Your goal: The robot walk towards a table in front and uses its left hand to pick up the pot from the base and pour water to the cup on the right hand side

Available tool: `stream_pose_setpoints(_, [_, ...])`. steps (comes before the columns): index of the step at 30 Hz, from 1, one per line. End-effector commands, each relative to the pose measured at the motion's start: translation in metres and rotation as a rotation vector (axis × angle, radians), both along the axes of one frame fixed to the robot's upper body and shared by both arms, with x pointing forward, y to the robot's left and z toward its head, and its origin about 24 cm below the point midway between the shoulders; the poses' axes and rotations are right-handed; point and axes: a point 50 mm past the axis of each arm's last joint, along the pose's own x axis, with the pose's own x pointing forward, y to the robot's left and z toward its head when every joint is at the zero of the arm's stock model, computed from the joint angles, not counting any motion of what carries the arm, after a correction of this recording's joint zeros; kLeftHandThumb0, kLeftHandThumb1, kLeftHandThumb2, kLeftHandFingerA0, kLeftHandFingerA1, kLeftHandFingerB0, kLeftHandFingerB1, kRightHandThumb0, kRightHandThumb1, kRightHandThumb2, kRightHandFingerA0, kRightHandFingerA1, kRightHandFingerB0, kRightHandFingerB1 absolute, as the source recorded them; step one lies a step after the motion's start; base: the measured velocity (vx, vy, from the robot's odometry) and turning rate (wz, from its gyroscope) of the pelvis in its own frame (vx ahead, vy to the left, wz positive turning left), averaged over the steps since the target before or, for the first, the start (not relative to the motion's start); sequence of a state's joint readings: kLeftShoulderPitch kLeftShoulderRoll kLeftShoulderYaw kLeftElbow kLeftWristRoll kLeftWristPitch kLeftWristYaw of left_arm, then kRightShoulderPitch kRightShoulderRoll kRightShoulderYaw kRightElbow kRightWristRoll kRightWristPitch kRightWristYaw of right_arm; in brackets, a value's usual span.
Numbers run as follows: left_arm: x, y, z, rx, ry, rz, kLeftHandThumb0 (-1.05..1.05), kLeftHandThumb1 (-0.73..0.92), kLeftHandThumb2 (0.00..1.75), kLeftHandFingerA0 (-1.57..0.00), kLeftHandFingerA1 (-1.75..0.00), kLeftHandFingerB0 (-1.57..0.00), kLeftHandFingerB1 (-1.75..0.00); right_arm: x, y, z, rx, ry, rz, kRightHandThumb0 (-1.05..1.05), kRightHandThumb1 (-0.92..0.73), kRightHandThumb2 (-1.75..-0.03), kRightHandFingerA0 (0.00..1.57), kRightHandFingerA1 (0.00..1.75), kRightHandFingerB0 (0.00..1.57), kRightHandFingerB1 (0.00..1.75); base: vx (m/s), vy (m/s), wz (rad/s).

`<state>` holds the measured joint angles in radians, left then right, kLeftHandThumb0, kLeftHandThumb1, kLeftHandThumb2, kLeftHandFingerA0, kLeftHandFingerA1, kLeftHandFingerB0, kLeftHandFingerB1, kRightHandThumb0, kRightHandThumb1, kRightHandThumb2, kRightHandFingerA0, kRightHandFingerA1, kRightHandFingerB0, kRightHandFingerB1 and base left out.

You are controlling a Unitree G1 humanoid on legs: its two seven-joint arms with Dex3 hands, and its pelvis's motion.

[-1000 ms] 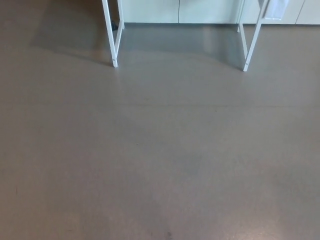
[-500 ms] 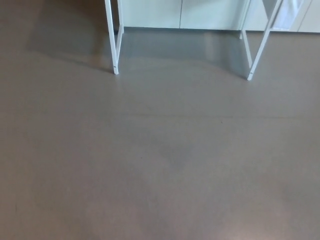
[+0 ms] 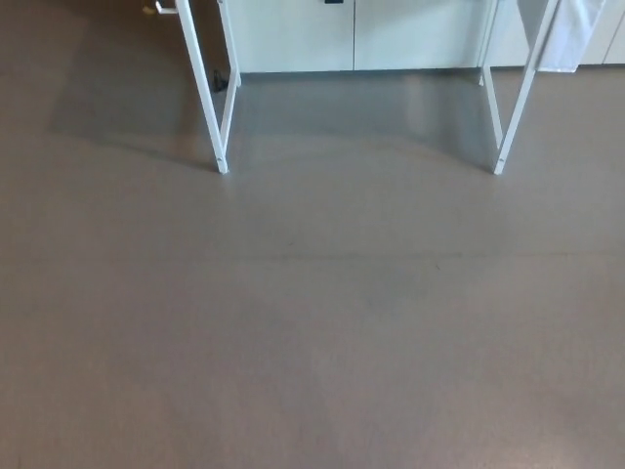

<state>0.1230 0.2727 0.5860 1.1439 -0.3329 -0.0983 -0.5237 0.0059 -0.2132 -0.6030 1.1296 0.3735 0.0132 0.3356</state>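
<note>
Two white table legs (image 3: 209, 93) and floor (image 3: 312, 332) were seen; pot and cup were not shown, presumably on the tabletop above the frame. Neither hand was seen, so fingers could not be told. Approach should be kept centred between legs.

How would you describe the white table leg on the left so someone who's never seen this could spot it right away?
Start from the wide grey-brown floor that fills most of the head view, then look to the pale cabinet fronts along the top edge. Two pairs of thin white legs stand before them; the left table leg slants down to a foot at upper left. Unlike the right legs, it has a dark shadow patch on the floor beside it.
</note>
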Motion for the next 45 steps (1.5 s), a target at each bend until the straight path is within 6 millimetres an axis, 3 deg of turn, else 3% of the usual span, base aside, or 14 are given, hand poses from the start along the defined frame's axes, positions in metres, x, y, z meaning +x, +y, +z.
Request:
stream_pose_setpoints(1, [0.000, 0.008, 0.006, 0.042, -0.022, -0.012, -0.12, 0.38, 0.85, -0.22, -0.53, -0.17, -0.49, -0.003, -0.001, -0.001, 0.004, 0.008, -0.023, -0.27, -0.33, -0.86, 0.59, 0.68, 0.10, 0.48, 0.25, 0.128, -0.09])
stream_pose_setpoints(6, [-0.011, 0.007, 0.004, 0.036, 0.002, 0.007, -0.11, 0.36, 0.83, -0.25, -0.54, -0.20, -0.50, -0.013, -0.001, -0.003, -0.002, 0.042, -0.013, -0.27, -0.35, -0.87, 0.60, 0.68, 0.11, 0.48, 0.35, 0.185, -0.14])
stream_pose_setpoints(7, [-0.018, 0.007, 0.004, 0.039, 0.012, -0.001, -0.12, 0.38, 0.85, -0.24, -0.54, -0.20, -0.50, -0.020, -0.002, -0.004, -0.013, 0.061, 0.007, -0.47, -0.40, -0.73, 0.64, 0.59, 0.22, 0.41, 0.33, 0.251, -0.06])
stream_pose_setpoints(10, [-0.029, 0.005, 0.001, 0.041, 0.039, 0.010, -0.12, 0.39, 0.85, -0.27, -0.55, -0.21, -0.50, -0.031, -0.003, -0.005, -0.014, 0.083, 0.014, -0.40, -0.54, -0.57, 0.67, 0.49, 0.25, 0.30, 0.31, 0.104, 0.06])
stream_pose_setpoints(11, [-0.034, 0.005, 0.001, 0.042, 0.053, 0.012, -0.14, 0.56, 0.56, -0.37, -0.38, -0.33, -0.32, -0.036, -0.003, -0.005, -0.014, 0.092, 0.011, -0.38, -0.54, -0.57, 0.68, 0.50, 0.23, 0.29, 0.30, 0.047, 0.10])
stream_pose_setpoints(13, [-0.045, 0.006, 0.000, 0.037, 0.086, 0.011, -0.12, 0.38, 0.84, -0.26, -0.54, -0.19, -0.49, -0.048, -0.003, -0.008, -0.010, 0.115, -0.024, -0.36, -0.53, -0.57, 0.69, 0.50, 0.25, 0.30, 0.29, 0.003, 0.08])
stream_pose_setpoints(23, [-0.052, 0.008, 0.002, 0.034, 0.088, 0.022, -0.09, 0.39, 0.86, -0.25, -0.54, -0.20, -0.50, -0.055, -0.001, -0.010, 0.003, 0.116, -0.029, -0.35, -0.50, -0.56, 0.69, 0.51, 0.26, 0.30, 0.42, -0.099, 0.15])
stream_pose_setpoints(24, [-0.053, 0.008, 0.002, 0.037, 0.082, 0.024, -0.12, 0.55, 0.56, -0.39, -0.40, -0.34, -0.33, -0.054, 0.000, -0.009, 0.004, 0.114, -0.032, -0.35, -0.53, -0.56, 0.70, 0.55, 0.27, 0.31, 0.26, -0.132, 0.09])
stream_pose_setpoints(28, [-0.054, 0.007, 0.002, 0.046, 0.080, 0.022, -0.13, 0.55, 0.56, -0.39, -0.40, -0.35, -0.33, -0.053, 0.001, -0.010, -0.004, 0.122, -0.023, -0.37, -0.51, -0.56, 0.69, 0.53, 0.26, 0.30, 0.21, -0.055, -0.04])
stream_pose_setpoints(36, [-0.053, 0.008, 0.002, 0.043, 0.090, 0.023, -0.13, 0.58, 0.57, -0.37, -0.39, -0.33, -0.32, -0.052, 0.001, -0.010, -0.008, 0.129, 0.004, -0.40, -0.50, -0.56, 0.69, 0.54, 0.26, 0.30, 0.36, 0.105, -0.11])
stream_pose_setpoints(37, [-0.053, 0.008, 0.002, 0.038, 0.086, 0.021, -0.12, 0.38, 0.85, -0.25, -0.54, -0.20, -0.50, -0.052, 0.001, -0.010, -0.005, 0.124, 0.009, -0.40, -0.51, -0.56, 0.68, 0.54, 0.23, 0.29, 0.48, 0.000, -0.54])
stream_pose_setpoints(41, [-0.055, 0.008, 0.002, 0.037, 0.090, 0.007, -0.14, 0.37, 0.84, -0.24, -0.54, -0.20, -0.49, -0.053, 0.001, -0.010, -0.007, 0.129, 0.013, -0.40, -0.52, -0.56, 0.68, 0.51, 0.26, 0.30, 0.37, 0.088, 0.00])
stream_pose_setpoints(42, [-0.055, 0.008, 0.002, 0.037, 0.088, 0.006, -0.17, 0.56, 0.56, -0.36, -0.39, -0.32, -0.32, -0.053, 0.001, -0.010, -0.007, 0.129, 0.017, -0.41, -0.51, -0.56, 0.67, 0.51, 0.25, 0.30, 0.35, 0.056, 0.14])
stream_pose_setpoints(45, [-0.055, 0.008, 0.002, 0.040, 0.088, 0.007, -0.17, 0.55, 0.56, -0.38, -0.39, -0.33, -0.33, -0.052, 0.002, -0.009, -0.012, 0.119, 0.037, -0.42, -0.51, -0.56, 0.67, 0.54, 0.24, 0.30, 0.33, -0.031, 0.15])
